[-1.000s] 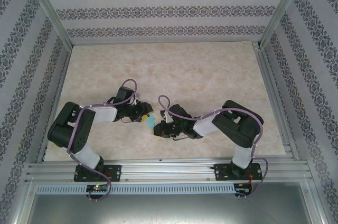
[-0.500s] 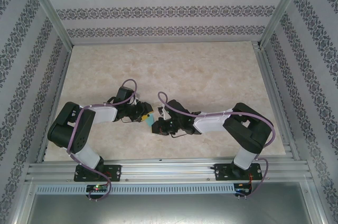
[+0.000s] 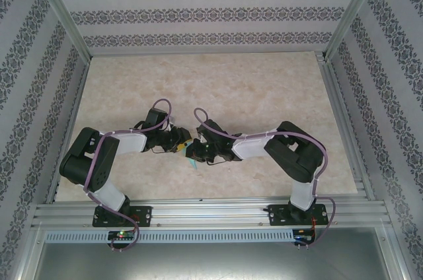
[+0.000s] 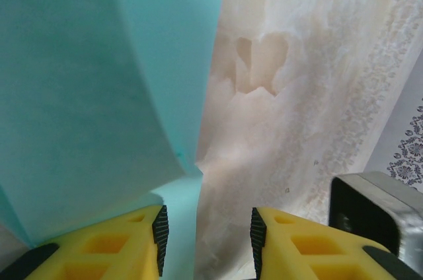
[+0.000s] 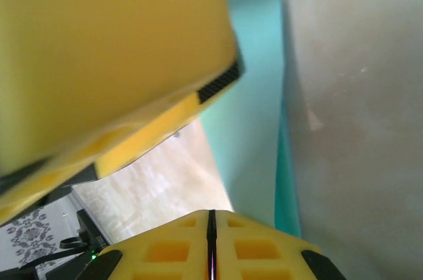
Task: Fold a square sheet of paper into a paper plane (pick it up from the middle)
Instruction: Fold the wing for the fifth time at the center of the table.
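Just beyond the middle of the table's near rail (image 3: 211, 209), the square sheet of paper (image 4: 79, 95) is partly folded, its turquoise layers overlapping. It seems to stand up off the marbled table top (image 3: 264, 88) between my two claws. My left claw (image 4: 206, 219), left of the rail's middle, is released. Its yellow fingers (image 4: 99, 247) stand apart, with the paper against the inner face of one and bare table showing through the gap. My right claw (image 5: 211, 217), just right of the rail's middle, is nearly closed, pads (image 5: 165, 250) slightly apart. The paper runs beside it, and I cannot tell whether an edge is caught. Farther from the rail lies bare table top. I judge this a mid-fold step, with no dart shape yet. Next, I think, the left claw must close on the loose layers so a crease can be pressed square
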### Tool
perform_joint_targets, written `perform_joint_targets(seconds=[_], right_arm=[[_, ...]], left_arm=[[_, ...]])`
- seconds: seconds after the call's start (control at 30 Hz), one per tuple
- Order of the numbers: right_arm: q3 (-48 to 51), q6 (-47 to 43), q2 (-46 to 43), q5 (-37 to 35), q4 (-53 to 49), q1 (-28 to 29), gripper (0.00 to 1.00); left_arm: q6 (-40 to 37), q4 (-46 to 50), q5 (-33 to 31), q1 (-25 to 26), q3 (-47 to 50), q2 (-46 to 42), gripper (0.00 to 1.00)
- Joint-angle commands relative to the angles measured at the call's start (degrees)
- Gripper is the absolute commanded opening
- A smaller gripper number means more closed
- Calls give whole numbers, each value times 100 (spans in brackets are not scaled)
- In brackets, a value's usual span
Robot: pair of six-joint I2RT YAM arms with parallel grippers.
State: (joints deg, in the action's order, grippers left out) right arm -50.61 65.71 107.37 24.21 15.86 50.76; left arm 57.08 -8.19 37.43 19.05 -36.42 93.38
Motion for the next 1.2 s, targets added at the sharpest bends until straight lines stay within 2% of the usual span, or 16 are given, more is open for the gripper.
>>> perform_joint_targets(seconds=[0.0,0.2,0.43,0.7,0.93,1.17], right_arm=[[-176,185,81,-106,110,-22,11],[-223,156,205,38,-271,-27,11],[379,192,128,237,-310,143,11],[759,147,-162,58,-602,223,11],[532,-397,-499,-45,-1642,394,12],[449,-681,-889,-458,-2489,452,12]], left_arm=[[-188,542,-262,-39,22,57,42],[-188,553,-270,-33,44,41,42],[-136,595,-374,-43,49,37,41],[-127,638,-419,-59,57,97,41],[-102,665,-414,-91,40,156,41],[-142,704,-394,-92,37,109,41]])
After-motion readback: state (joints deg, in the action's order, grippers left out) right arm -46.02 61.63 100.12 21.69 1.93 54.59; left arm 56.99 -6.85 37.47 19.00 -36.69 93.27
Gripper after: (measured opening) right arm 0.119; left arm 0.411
